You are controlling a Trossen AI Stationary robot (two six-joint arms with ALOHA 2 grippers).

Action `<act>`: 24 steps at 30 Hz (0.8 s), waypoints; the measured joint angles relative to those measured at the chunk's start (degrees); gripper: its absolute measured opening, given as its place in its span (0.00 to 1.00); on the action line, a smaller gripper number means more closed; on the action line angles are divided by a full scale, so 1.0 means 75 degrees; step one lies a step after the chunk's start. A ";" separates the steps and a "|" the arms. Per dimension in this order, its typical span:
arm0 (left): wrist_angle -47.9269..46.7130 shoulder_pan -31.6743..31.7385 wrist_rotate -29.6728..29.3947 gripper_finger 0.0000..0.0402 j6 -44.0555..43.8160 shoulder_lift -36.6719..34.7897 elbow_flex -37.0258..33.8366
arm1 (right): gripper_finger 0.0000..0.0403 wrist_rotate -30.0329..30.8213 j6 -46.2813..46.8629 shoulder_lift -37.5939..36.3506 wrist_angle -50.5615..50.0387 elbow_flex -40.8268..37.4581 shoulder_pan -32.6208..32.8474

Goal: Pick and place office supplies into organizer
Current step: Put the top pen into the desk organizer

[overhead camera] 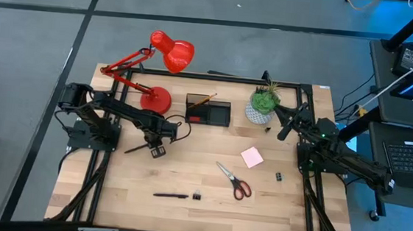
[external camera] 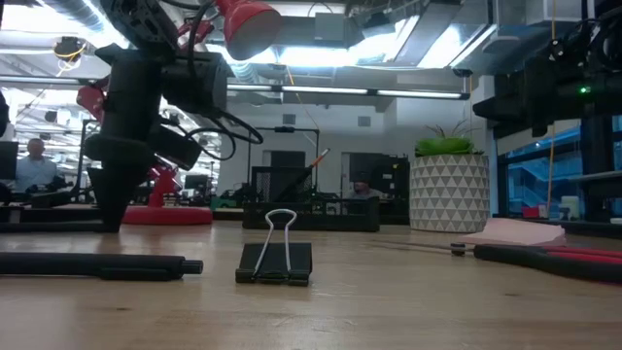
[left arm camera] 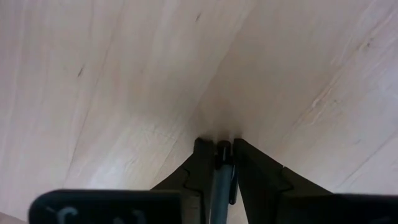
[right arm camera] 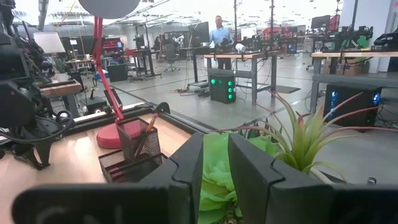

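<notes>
I see my left gripper (left arm camera: 217, 148) down on the table (overhead camera: 184, 217), in front of the red desk lamp (overhead camera: 156, 97), its fingers pinched tight on a black pen (left arm camera: 221, 180). The black organizer (overhead camera: 208, 110) sits just beside the lamp's base. My right gripper (right arm camera: 214, 149) waits by the potted plant (overhead camera: 264, 101), fingers a little apart, holding nothing.

In the left wrist view, the slim dark pen (left arm camera: 221, 180) between the claw fingers (left arm camera: 258, 180) runs out of the picture's lower edge. From above, the two tiny black clips (overhead camera: 278, 178) are in plain sight. In the low view, the long black pen (external camera: 92, 264) is cut off by the picture's edge.
</notes>
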 joint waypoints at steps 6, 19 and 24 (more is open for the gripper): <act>-0.0034 -0.0001 0.0017 0.16 0.0280 0.0006 0.0000 | 0.20 0.0000 -0.0026 -0.0002 -0.0003 0.0001 -0.0001; -0.0038 -0.0003 -0.0038 0.30 0.0627 0.0017 0.0015 | 0.20 0.0000 -0.0032 -0.0003 -0.0012 0.0001 0.0000; -0.0012 -0.0003 -0.0017 0.33 0.0618 0.0017 0.0015 | 0.20 0.0000 -0.0033 -0.0003 -0.0020 0.0001 -0.0001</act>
